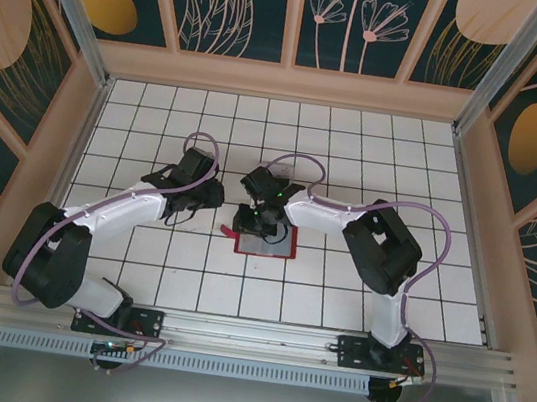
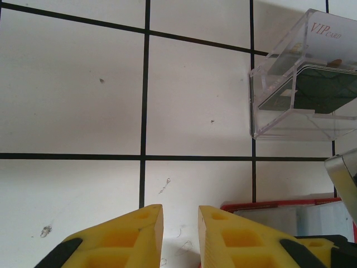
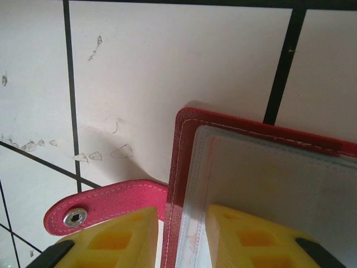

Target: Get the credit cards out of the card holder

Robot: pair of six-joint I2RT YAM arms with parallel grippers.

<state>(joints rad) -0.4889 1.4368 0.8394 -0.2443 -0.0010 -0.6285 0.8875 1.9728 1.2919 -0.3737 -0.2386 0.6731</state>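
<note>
The red card holder (image 1: 277, 248) lies open on the white tiles, its greyish see-through sleeves (image 3: 268, 178) facing up and its snap strap (image 3: 106, 204) spread to the side. My right gripper (image 3: 181, 215) hangs low over the holder's edge (image 3: 184, 167). One finger is above the strap and the other above the sleeves, and a sliver of floor shows beside the red edge. My left gripper (image 2: 180, 209) hovers just left of the holder (image 2: 279, 204), a little open, with bare tile between its fingers. Dark credit cards (image 2: 321, 92) lie inside a clear box. I cannot tell whether the sleeves hold cards.
The clear plastic box (image 2: 268, 120), marked VIP card, stands on the tiles just beyond the holder. Both arms (image 1: 126, 210) (image 1: 374, 237) meet over the middle of the tiled floor, and wooden walls (image 1: 286, 82) ring it.
</note>
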